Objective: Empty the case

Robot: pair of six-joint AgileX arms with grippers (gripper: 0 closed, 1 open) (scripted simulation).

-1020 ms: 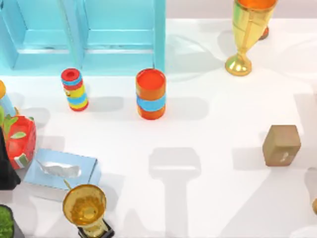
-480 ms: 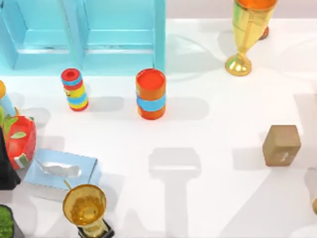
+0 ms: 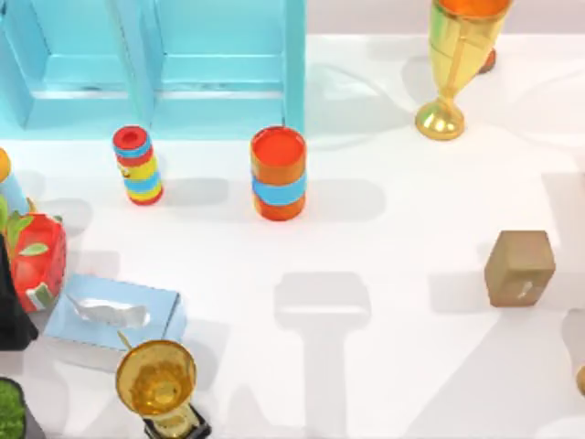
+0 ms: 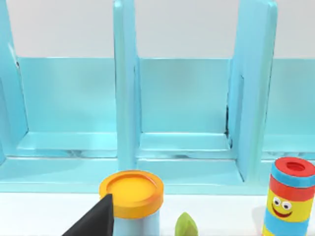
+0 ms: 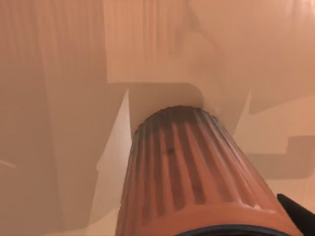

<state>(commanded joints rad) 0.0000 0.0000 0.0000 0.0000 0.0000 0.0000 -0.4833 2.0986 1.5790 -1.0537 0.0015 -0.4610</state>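
Observation:
The case (image 3: 155, 64) is a light blue open shelf at the table's back left. The compartments that face the left wrist view (image 4: 184, 103) hold nothing. In front of the case stand a small striped can with a red top (image 3: 138, 165) (image 4: 289, 196) and an orange can with a blue band (image 3: 278, 173). My left arm (image 3: 11, 311) is a dark shape at the table's left edge, and one dark finger (image 4: 96, 221) pokes into its wrist view, facing the case. The right wrist view shows a ribbed orange-brown cylinder (image 5: 192, 172) very close, beside a dark finger (image 5: 299, 215).
Along the left side are a yellow-lidded pale blue can (image 4: 132, 194), a red pot with leaves (image 3: 37, 261), a blue tissue box (image 3: 114, 311) and a gold trophy (image 3: 157, 380). A tall gold cup (image 3: 452, 64) stands at the back right. A brown block (image 3: 519, 267) lies at the right.

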